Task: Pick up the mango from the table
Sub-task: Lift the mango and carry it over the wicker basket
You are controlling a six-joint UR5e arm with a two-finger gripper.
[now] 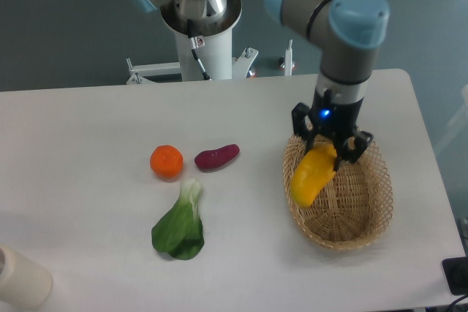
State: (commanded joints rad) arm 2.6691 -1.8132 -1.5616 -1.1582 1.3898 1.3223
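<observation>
I have the mango (310, 175) clamped in the tool (330, 150), its fingers closed on the fruit's upper, orange-tinted end while the yellow body hangs down and to the left, tilted. It is clear of the surface (88, 129) and hangs over the left part of the wicker basket (365, 202) on the right side of the scene; from this 1 view I cannot tell how high above the weave it is.

The lift itself looks done, so my job now is to hold it well. The grip sits near 1 end, not at the middle, so I judge the long body can swing or pivot in the fingers. I would move slowly, avoid sudden wrist turns, and keep squeeze pressure steady rather than harder, since the skin is smooth and may slip or bruise.

Left of the basket, the purple sweet potato (216, 156), the round orange fruit (167, 161) and the leafy green (180, 227) lie well apart from my load, so nothing crowds it.
</observation>
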